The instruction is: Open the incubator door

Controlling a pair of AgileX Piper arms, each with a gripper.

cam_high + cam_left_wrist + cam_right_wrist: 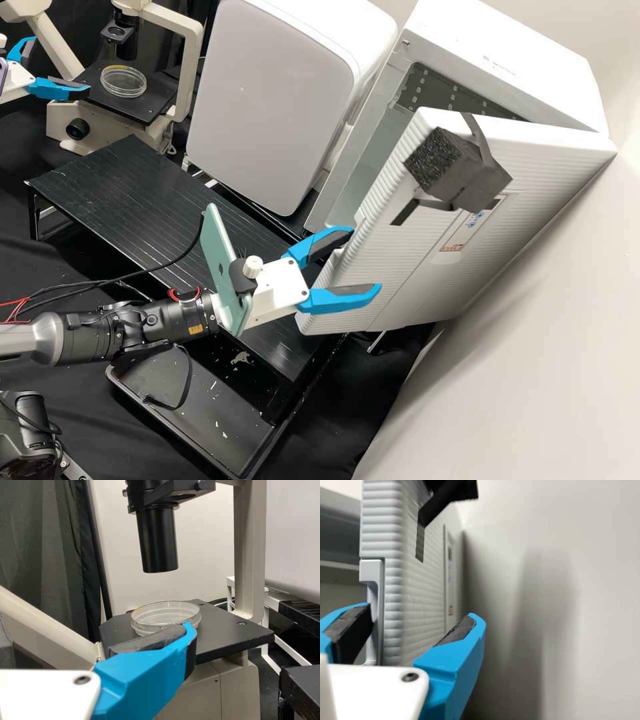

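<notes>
Incubator door (413, 267) ajar near white wall (533, 320), right end effector (366, 259) spread at its edge, perhaps touching the handle (380, 575), left end effector (61, 65) spread near microscope (157, 130), black surface (120, 193), dark cloth (353, 407).

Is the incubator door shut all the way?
No, the incubator door stands open, with a gap between it and the incubator body.

Red door label (451, 247) — not legible.
</notes>
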